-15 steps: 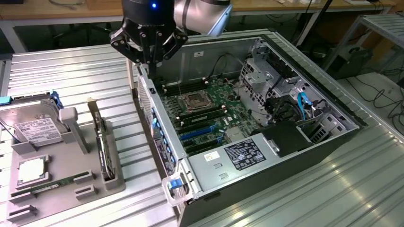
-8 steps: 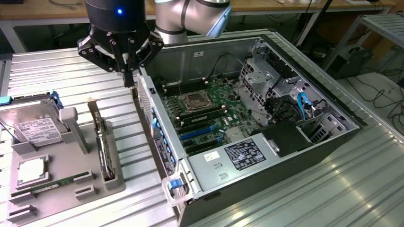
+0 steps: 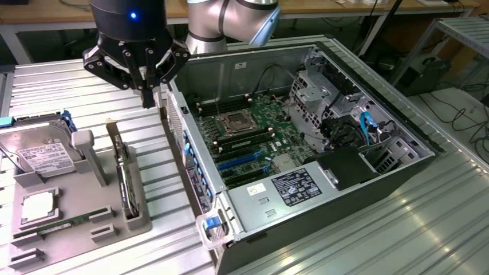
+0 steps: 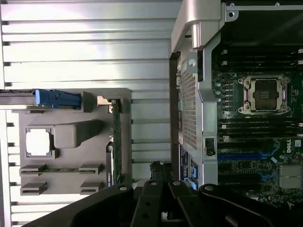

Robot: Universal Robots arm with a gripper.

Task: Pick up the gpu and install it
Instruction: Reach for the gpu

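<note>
Black and thin, the gpu [image 3: 122, 172] stands on edge in a slot of the grey holder tray [image 3: 80, 197], just beside the hard drive [image 3: 42, 152] cradle. Its long axis runs from the far side toward the camera, roughly parallel to the side wall of the open computer case [image 3: 237, 69]. The gripper [image 3: 146, 102] hangs over the ribbed metal table [image 3: 77, 86] between tray and case, apart from the card. From the jaws the card lies toward the exterior view's left and nearer the camera, and lower. The jaws are clenched together, empty, touching nothing
</note>
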